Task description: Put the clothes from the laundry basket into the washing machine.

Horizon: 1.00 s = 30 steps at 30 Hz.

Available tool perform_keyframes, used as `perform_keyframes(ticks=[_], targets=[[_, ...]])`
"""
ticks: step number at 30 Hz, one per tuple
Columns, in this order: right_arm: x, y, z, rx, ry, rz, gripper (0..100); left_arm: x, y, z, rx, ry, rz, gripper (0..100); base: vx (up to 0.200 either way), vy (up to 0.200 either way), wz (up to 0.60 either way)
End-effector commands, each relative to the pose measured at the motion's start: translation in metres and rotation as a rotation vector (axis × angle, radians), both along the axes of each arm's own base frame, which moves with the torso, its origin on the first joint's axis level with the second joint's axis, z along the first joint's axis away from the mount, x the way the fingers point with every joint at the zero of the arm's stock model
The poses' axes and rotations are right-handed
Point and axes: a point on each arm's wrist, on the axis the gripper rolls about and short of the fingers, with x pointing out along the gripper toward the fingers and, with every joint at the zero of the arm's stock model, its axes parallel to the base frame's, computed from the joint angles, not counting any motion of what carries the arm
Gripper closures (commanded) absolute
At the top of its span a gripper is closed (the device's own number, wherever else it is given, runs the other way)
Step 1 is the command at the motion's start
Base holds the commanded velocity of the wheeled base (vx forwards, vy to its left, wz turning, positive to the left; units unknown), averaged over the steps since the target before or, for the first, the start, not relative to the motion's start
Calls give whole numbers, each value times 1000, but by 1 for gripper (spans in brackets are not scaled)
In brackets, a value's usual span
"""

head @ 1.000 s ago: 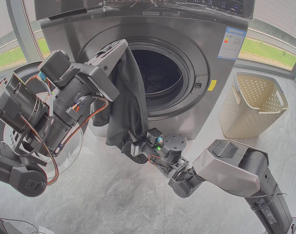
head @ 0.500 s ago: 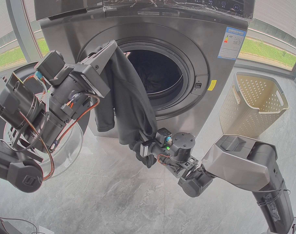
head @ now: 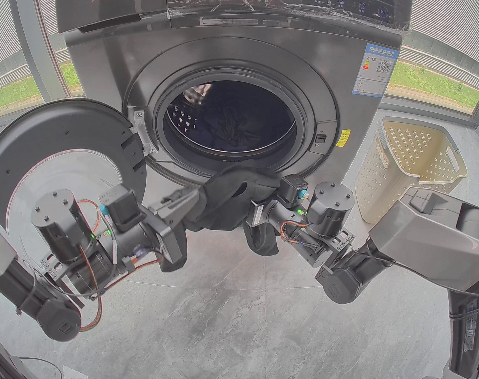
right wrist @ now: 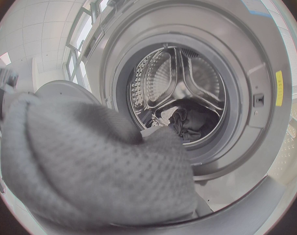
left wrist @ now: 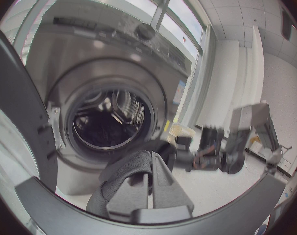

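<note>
A dark garment (head: 228,195) is bunched between my two grippers, just below the washing machine's (head: 281,48) round opening. My left gripper (head: 193,205) is shut on its left end; in the left wrist view the fingers (left wrist: 168,186) pinch the grey knit cloth (left wrist: 127,172). My right gripper (head: 251,215) holds the right end, fingertips buried in cloth, with a fold hanging beneath. In the right wrist view the garment (right wrist: 96,170) drapes in front of the drum (right wrist: 178,79). Dark clothes (right wrist: 191,121) lie inside the drum. The cream laundry basket (head: 414,169) stands to the right of the machine.
The machine's door (head: 55,148) stands swung open on the left, close behind my left arm. Grey tiled floor (head: 239,317) spreads in front of the machine. Windows run behind the machine on both sides.
My left gripper dropped from beside the top of the opening to below it. The garment went from hanging long to a low bunch. My right gripper rose and shifted right.
</note>
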Motion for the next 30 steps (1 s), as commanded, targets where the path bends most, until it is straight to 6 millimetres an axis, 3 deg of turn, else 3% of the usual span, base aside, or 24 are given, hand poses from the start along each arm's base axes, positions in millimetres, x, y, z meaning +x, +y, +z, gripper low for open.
perform_keyframes(ticks=[1,10,18,19,30], targets=[[-3,-3,20,30,-37,-3,100,3,2,-48,103,140,-24,100,0,0,0],[-8,-1,38,60,-74,8,100,18,-6,-82,146,211,-22,100,0,0,0],[-9,-1,39,60,-74,9,100,27,-4,-76,123,181,-3,100,0,0,0],[-9,-1,40,62,-76,9,100,26,-4,-77,123,191,-3,0,0,0,0],[-5,-1,45,75,-92,3,100,1,1,-111,252,313,-55,0,0,0,0]])
